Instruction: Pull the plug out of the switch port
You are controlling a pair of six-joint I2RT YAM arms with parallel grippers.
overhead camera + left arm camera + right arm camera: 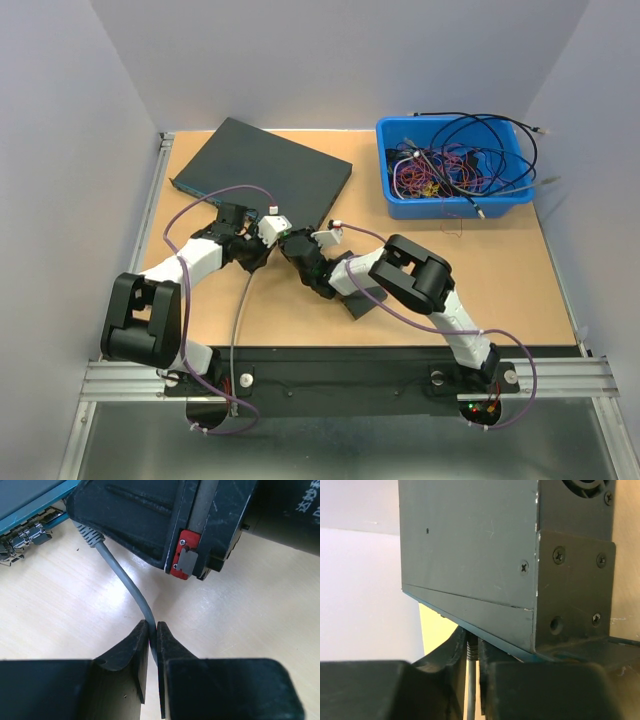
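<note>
The plug (pixel 89 534) shows only as a ribbed grey boot. It lies low over the table (pixel 290 320), just beside the near front edge of the switch (pixel 265 170), left of the table's centre. Its tip is hidden under the right arm's tool, so I cannot tell whether it sits in a port.

Nearest, the grey cable (pixel 131 582) runs from the near table edge toward the far side, between the two arms. The left gripper (pixel 152 640) has its jaws pressed together on this cable, a short way back from the boot, and the cable curves up and to the left from there.

Just right of it, the right gripper (pixel 471 647) pinches the plug's boot between its fingers, right under the lower edge of the switch. The two tools are almost touching.

Beyond them the dark, flat switch lies at a slant on the far left of the table. In the left wrist view its row of metal ports faces down and to the right.

At the far right stands a blue bin (pixel 450 208) holding tangled wires.
</note>
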